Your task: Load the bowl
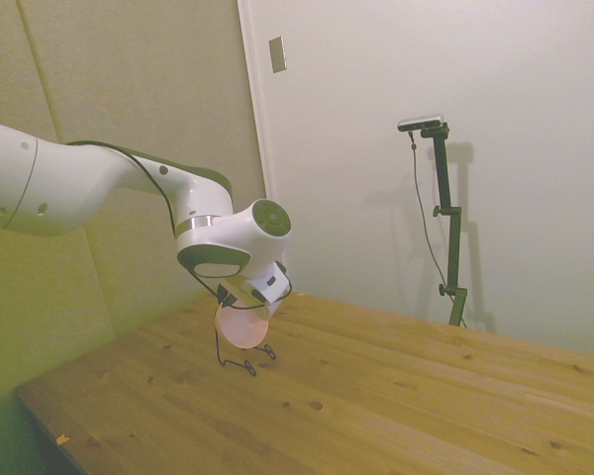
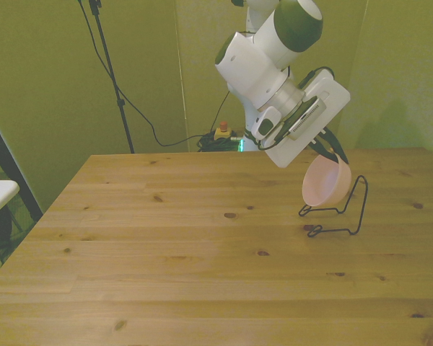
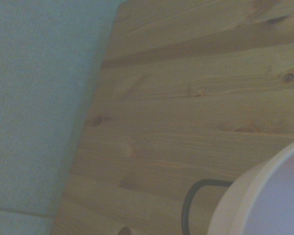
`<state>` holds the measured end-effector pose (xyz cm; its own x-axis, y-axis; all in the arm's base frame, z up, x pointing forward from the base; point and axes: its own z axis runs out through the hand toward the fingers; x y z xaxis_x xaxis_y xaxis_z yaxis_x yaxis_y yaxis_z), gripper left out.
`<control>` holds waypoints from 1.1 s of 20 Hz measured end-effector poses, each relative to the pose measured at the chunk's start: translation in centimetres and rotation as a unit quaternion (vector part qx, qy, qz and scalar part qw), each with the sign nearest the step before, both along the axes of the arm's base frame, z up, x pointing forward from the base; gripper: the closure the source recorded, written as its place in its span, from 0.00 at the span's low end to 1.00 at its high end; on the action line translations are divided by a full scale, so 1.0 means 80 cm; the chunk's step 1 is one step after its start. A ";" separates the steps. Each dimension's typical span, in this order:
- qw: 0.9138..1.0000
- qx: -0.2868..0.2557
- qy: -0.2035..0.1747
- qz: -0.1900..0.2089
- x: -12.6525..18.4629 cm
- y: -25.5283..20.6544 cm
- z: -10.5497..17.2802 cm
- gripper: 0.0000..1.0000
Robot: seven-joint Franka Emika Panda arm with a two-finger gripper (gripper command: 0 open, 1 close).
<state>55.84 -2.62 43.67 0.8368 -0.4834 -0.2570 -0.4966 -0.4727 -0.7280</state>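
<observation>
One pink bowl [image 2: 325, 184] on edge just above one wire rack [image 2: 340, 210] — claw [image 2: 335, 153] clamped on its rim — one wooden table [image 2: 187, 245].

A thin black wire rack [image 2: 338, 213] is seen standing on the wooden desk [image 2: 202, 252], toward three o'clock in the front view. A black cable [image 2: 141, 115] is seen hanging behind the desk, at about eleven o'clock.

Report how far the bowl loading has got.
Done: the bowl is picked up and tipped on its side. In hand: the gripper has it at the black wire rack, not yet lowered between the wires. Left: seating and release.
</observation>
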 end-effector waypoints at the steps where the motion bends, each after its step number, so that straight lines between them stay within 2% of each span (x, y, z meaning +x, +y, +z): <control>1: 1.000 0.006 -0.004 0.001 0.001 0.000 -0.003 1.00; 9: 0.999 0.039 -0.016 0.009 0.009 0.007 -0.027 1.00; 22: 0.998 0.054 -0.013 0.011 0.016 0.013 -0.055 1.00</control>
<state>57.08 -1.55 39.24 0.8540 -0.4351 -0.2852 -0.4673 -0.4007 -0.7881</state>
